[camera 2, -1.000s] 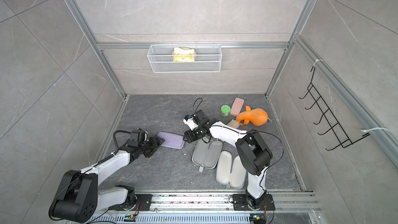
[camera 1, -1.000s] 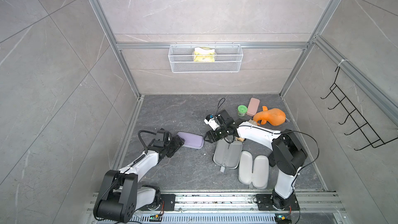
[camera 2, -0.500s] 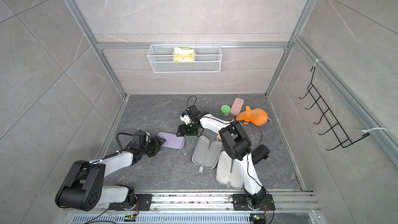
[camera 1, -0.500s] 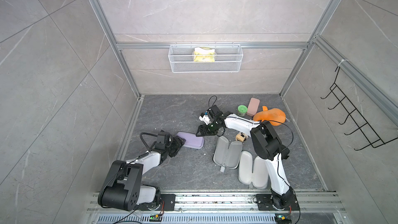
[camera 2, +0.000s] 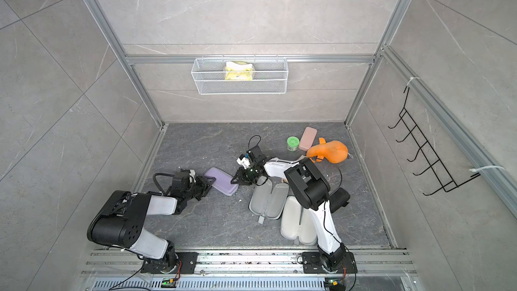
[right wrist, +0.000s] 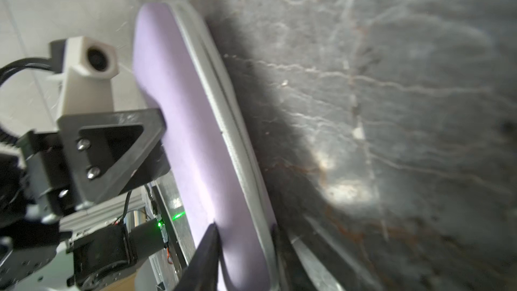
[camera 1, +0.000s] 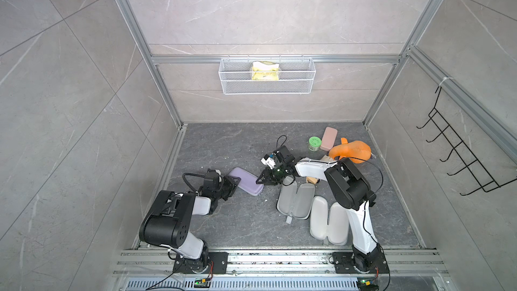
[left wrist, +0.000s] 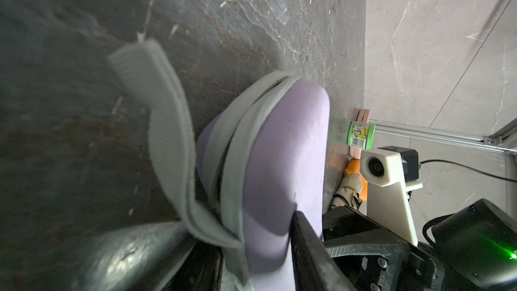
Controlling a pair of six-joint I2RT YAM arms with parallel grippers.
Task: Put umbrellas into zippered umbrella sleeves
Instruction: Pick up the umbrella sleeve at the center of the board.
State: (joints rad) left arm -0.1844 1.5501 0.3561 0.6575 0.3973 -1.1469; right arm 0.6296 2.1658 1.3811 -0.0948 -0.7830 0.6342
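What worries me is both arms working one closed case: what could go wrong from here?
The left gripper and right gripper appear clamped on opposite ends of the closed lilac sleeve; uneven pulls could twist it or break one grip. The grey strap lies bunched at the left gripper's fingers, so that hold may slip. The right gripper hangs beside the open grey-lined sleeve and might shove it.

Top views overhead, looking down; wrist views close (both on lilac sleeve point(left wrist: 279, 163)).
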